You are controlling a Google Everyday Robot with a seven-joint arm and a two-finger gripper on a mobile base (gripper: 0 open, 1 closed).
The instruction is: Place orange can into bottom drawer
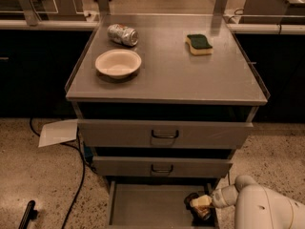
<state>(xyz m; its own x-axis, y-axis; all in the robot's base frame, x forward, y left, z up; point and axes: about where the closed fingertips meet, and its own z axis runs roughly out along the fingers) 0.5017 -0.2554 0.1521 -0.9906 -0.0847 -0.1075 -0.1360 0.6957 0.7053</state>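
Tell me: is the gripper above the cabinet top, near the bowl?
No, the gripper is low down inside the open bottom drawer, at its right side, far below the bowl.

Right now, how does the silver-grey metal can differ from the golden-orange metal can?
The silver-grey can lies on its side on the cabinet top; the golden-orange can is down in the open grey bottom drawer. The silver-grey can is far from the tool; the golden-orange can is at it, inside that drawer. Both are metal cans.
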